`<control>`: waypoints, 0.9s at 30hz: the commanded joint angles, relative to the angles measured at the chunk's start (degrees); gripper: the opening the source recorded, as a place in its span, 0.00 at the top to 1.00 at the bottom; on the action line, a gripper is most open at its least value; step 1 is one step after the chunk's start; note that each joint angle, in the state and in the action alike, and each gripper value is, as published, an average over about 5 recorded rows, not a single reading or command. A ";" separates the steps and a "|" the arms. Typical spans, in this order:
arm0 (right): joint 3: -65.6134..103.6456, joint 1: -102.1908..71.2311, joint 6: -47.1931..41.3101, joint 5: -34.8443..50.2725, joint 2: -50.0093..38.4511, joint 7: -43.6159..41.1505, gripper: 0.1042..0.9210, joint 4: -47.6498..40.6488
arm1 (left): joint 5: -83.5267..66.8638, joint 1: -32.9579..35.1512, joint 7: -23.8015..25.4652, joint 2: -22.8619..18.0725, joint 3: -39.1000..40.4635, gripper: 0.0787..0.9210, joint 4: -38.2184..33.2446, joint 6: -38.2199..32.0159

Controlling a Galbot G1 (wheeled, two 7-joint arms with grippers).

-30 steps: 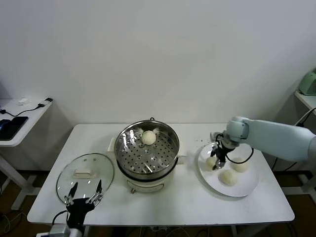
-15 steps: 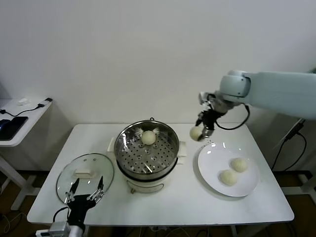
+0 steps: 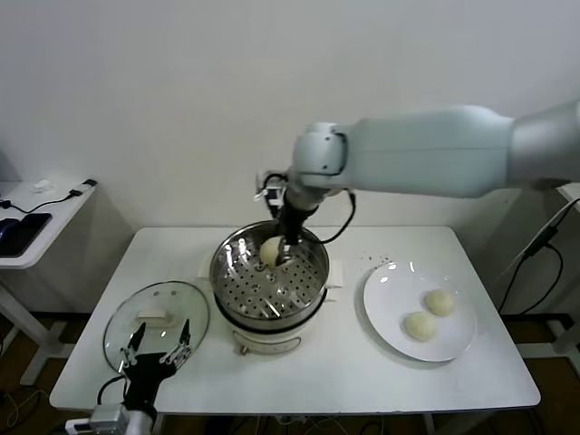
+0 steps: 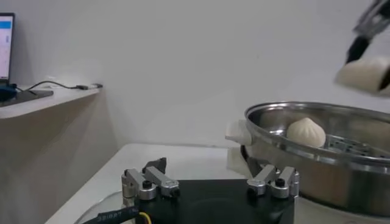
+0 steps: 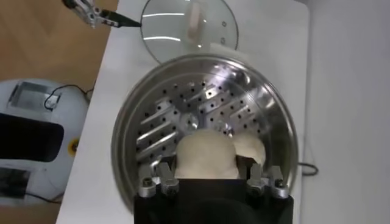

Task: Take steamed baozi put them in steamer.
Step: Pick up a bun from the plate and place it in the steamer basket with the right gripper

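My right gripper (image 3: 288, 239) hangs over the back of the steamer (image 3: 237, 288) and is shut on a cream-white baozi (image 5: 206, 155), held just above the perforated tray. In the left wrist view this held baozi (image 4: 364, 74) floats above the steamer's rim (image 4: 317, 152). A second baozi (image 3: 270, 251) lies on the tray right beside it, and it shows in the right wrist view (image 5: 251, 148) and the left wrist view (image 4: 309, 132). Two more baozi (image 3: 440, 302) (image 3: 419, 325) lie on the white plate (image 3: 388, 285). My left gripper (image 3: 156, 353) is open and parked at the table's front left.
The glass lid (image 3: 149, 317) with a white knob lies flat on the table left of the steamer, under my left gripper. A side table (image 3: 36, 222) with a phone and cable stands at the far left. The right arm spans over the table's middle.
My right gripper lifted a baozi off the plate and carried it leftward to above the steamer's tray. The plate now holds two. The left arm has barely moved.
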 commanded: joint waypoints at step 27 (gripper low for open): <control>3.07 -14.64 -0.57 -6.77 10.52 2.24 0.16 -14.26 | 1.18 2.92 -0.50 -0.03 0.55 0.12 -2.43 -0.96</control>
